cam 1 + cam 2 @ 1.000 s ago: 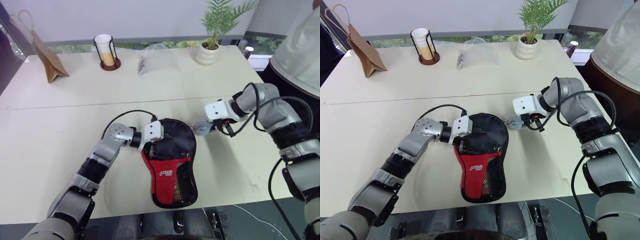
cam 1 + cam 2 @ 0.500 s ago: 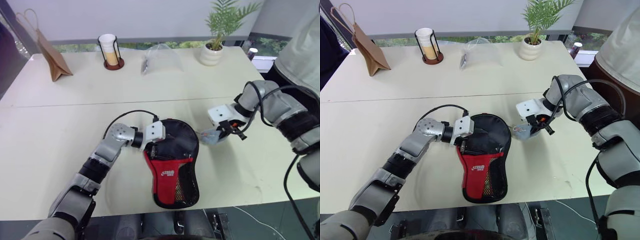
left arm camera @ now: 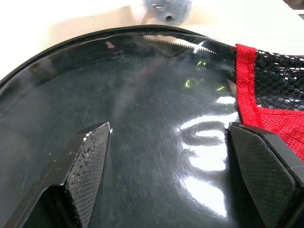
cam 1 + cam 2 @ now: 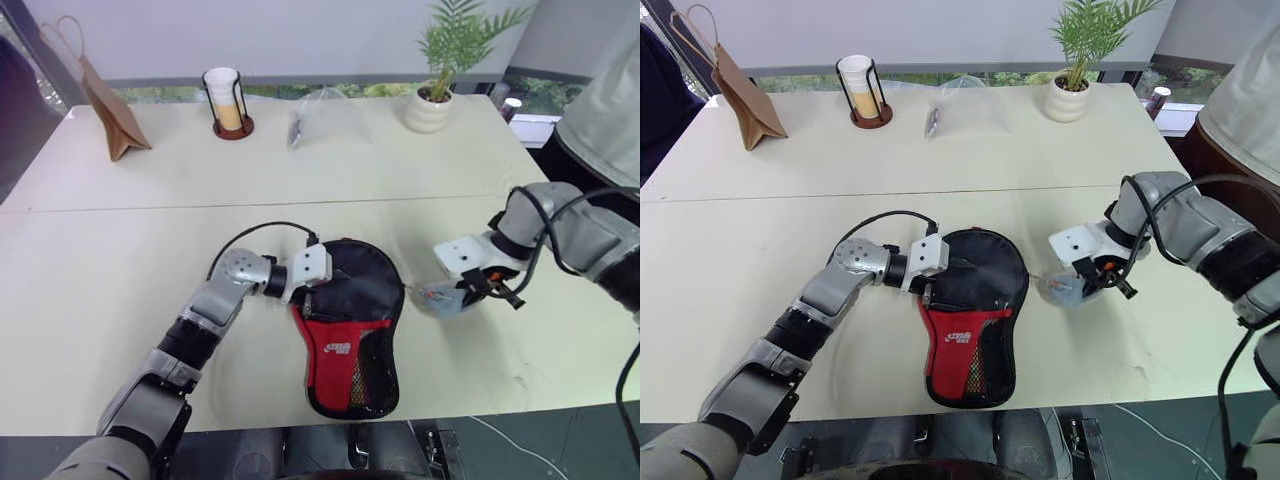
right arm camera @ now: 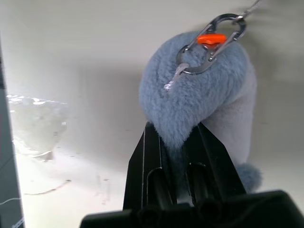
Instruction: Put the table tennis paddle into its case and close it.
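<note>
Right wrist view: right tool point(image 5: 173, 135) pinches furry blue charm point(image 5: 199, 95) beside case point(image 4: 975, 300).

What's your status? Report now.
Left gripper open over the case. Right gripper shut on a blue plush charm beside it. Nothing blocking.

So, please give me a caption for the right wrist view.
Right fingers pinch a fluffy blue-grey keychain charm with a metal clip above the table.

**Left tool spread, right tool pinched**

The left arm reaches in across the front, its tool point(image 3: 166, 166) pointing toward the robot's right and slightly down, fingers wide apart. The right arm bends in from the side, its tool point(image 5: 173, 142) pointing steeply down, fingers clamped together.
</note>
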